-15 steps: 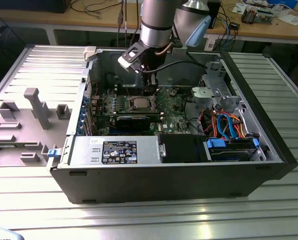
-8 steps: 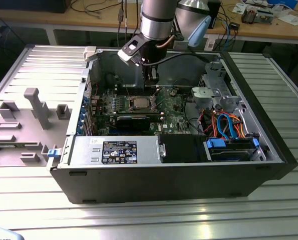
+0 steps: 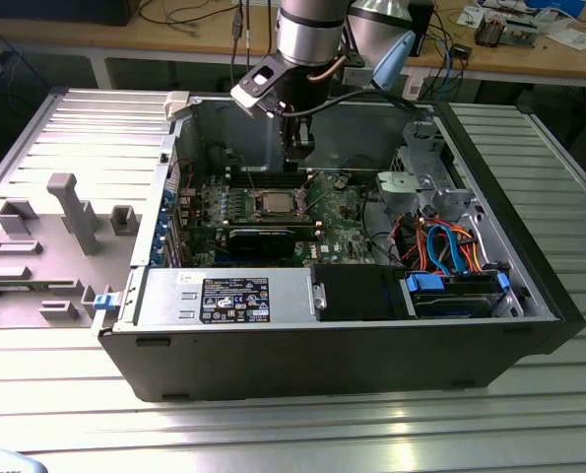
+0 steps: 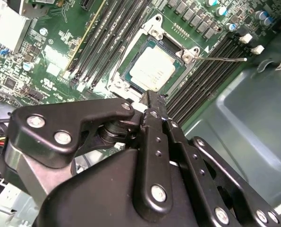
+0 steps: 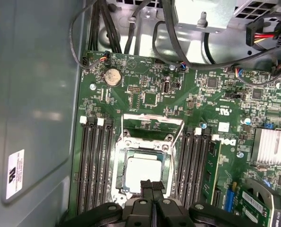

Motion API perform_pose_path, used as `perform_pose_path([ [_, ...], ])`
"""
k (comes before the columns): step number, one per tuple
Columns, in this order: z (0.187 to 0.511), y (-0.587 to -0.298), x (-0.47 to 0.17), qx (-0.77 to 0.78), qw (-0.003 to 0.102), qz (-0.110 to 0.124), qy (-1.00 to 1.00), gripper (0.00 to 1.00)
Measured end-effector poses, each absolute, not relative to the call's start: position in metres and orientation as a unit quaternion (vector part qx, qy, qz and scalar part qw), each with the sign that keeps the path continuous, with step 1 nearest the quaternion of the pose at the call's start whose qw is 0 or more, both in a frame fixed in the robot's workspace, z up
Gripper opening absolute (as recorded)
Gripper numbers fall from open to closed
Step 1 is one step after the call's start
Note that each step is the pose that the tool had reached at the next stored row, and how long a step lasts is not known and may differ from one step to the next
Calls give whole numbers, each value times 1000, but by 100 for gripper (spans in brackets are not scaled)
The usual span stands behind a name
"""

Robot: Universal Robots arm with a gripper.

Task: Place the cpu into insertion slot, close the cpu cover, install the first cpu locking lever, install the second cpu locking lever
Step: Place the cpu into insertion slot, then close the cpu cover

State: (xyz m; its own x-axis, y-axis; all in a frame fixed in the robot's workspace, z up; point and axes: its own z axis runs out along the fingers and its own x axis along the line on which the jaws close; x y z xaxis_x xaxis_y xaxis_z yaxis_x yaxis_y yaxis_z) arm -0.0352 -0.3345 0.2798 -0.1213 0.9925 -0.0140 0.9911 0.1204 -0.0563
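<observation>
The cpu, a square chip with a dull silver top, lies flat in the insertion slot of the green motherboard. The cpu cover, a thin silvery frame with a window, stands hinged up at one edge of the socket, and the board shows through it. A thin wire locking lever sticks out sideways from the socket. My gripper hangs just above the socket's edge with its black fingers pressed together and nothing between them. In the exterior view the gripper hovers over the socket.
Long black memory slots flank the socket on both sides. The open computer case has steel walls around the board, a bundle of cables at the exterior view's right, and a black card in front of the socket. A finned heatsink sits nearby.
</observation>
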Motion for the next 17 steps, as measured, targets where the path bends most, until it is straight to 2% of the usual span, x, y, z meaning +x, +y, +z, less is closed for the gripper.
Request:
perform_pose_path([
  [17,298,-334,-35,-663,13,26,-748,11],
])
